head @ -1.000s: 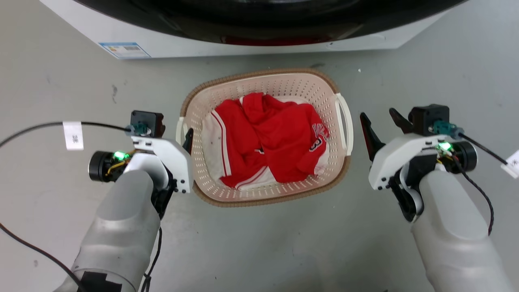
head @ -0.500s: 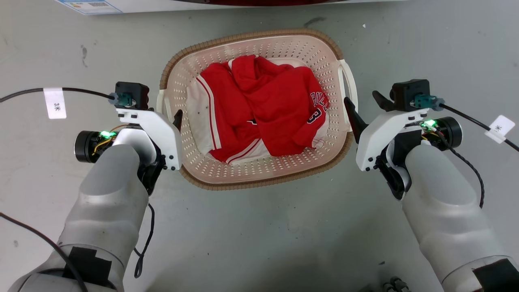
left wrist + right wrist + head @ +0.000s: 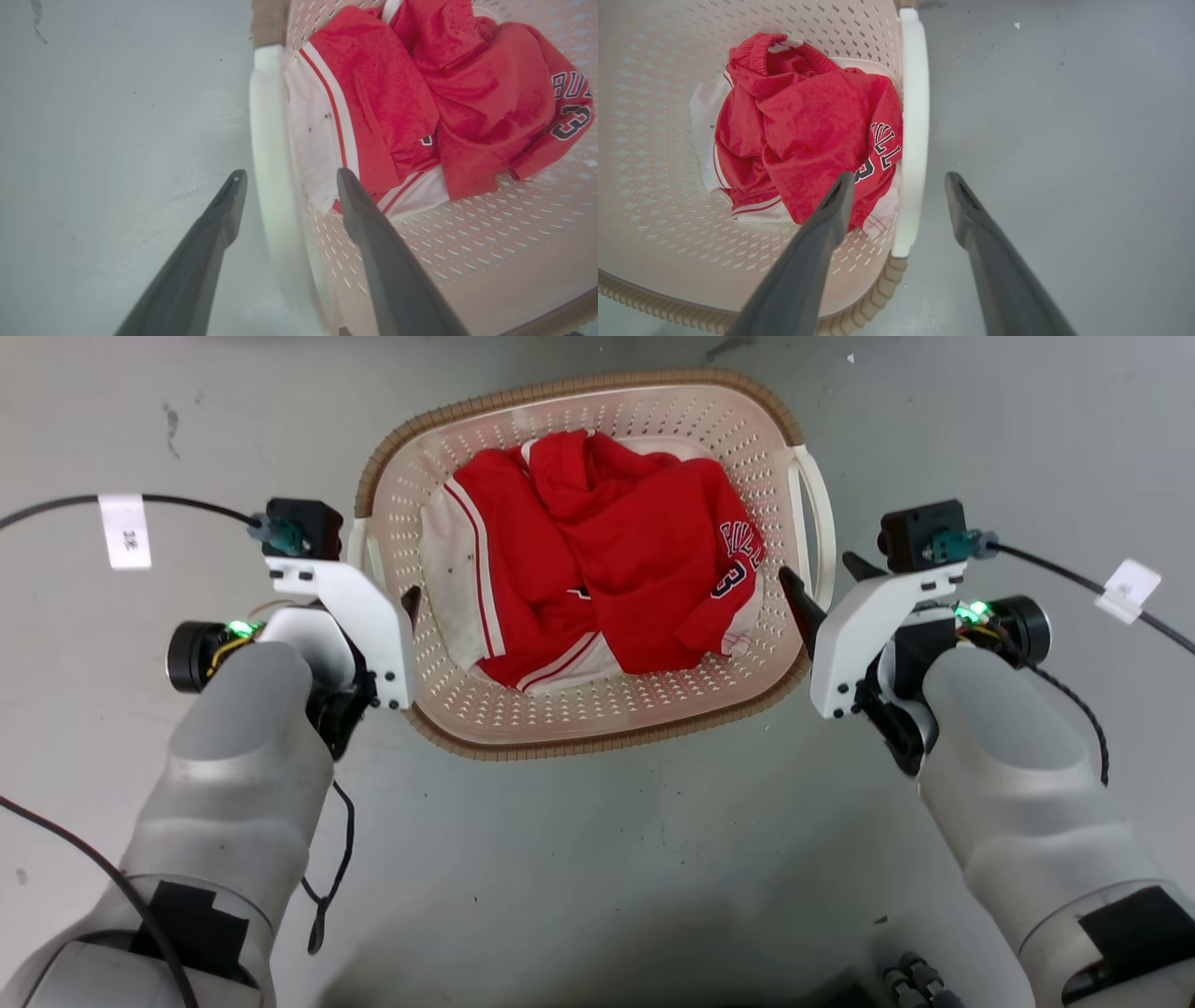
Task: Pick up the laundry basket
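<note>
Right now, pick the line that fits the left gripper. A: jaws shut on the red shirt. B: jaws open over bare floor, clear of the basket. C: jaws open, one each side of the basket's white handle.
C: the left gripper has its jaws apart, straddling the white handle of the laundry basket.

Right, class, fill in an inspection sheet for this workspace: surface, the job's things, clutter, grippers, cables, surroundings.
Surface: grey floor, scuffed, with a few dark marks.
Job's things: laundry basket standing on the floor, red and white clothes inside, a white loop handle on each side.
Clutter: nothing seen.
Grippers: left gripper open, fingers either side of the left handle; right gripper open, fingers either side of the right handle; neither closed yet.
Cables: left wrist cable and right wrist cable, both black with a white tag.
Surroundings: nothing seen.
</note>
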You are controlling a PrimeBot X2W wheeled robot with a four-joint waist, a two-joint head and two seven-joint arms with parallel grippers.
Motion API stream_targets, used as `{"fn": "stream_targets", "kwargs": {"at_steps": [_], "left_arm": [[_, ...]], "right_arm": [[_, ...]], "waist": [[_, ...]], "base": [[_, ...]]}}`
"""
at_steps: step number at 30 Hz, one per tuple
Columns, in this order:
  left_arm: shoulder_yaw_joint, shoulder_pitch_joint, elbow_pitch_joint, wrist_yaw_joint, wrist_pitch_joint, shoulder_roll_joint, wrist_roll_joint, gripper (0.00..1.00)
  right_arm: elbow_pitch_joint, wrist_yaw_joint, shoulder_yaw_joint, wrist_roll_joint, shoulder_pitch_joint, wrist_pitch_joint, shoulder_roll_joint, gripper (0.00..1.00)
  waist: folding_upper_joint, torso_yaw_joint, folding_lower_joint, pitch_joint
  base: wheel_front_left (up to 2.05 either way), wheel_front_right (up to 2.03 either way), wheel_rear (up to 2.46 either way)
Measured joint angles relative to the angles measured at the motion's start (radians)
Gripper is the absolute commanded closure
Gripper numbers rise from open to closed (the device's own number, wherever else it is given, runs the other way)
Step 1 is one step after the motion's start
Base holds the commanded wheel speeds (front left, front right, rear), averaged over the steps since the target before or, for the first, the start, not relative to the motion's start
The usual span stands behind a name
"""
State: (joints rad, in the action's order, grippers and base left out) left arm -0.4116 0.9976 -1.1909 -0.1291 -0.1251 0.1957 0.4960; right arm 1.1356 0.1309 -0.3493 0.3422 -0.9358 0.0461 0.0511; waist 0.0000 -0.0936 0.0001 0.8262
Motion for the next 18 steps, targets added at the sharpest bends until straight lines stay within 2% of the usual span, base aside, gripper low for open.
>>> {"fn": "stream_targets", "kwargs": {"at_steps": [7,8,9,18], "left_arm": [[-0.042,0.032,0.012,0.0,-0.021,0.012,0.043,0.0],[-0.049,0.034,0.014,0.0,-0.033,0.012,0.051,0.39],[-0.055,0.035,0.016,0.0,-0.041,0.011,0.061,1.0],[-0.108,0.051,0.033,0.0,-0.048,0.023,0.114,1.0]], "right_arm": [[0.034,0.0,-0.047,0.053,-0.056,-0.016,0.005,0.0],[0.039,0.0,-0.055,0.061,-0.061,-0.023,0.004,0.58],[0.042,0.0,-0.065,0.066,-0.065,-0.03,0.005,1.0],[0.046,0.0,-0.13,0.14,-0.085,-0.049,0.016,1.0]], "waist": [[0.0,0.003,0.0,0.032],[0.0,0.004,0.0,0.035],[0.0,0.005,0.0,0.038],[0.0,0.011,0.0,0.048]], "base": [[0.0,0.0,0.0],[0.0,0.0,0.0],[0.0,0.0,0.0],[0.0,0.0,0.0]]}}
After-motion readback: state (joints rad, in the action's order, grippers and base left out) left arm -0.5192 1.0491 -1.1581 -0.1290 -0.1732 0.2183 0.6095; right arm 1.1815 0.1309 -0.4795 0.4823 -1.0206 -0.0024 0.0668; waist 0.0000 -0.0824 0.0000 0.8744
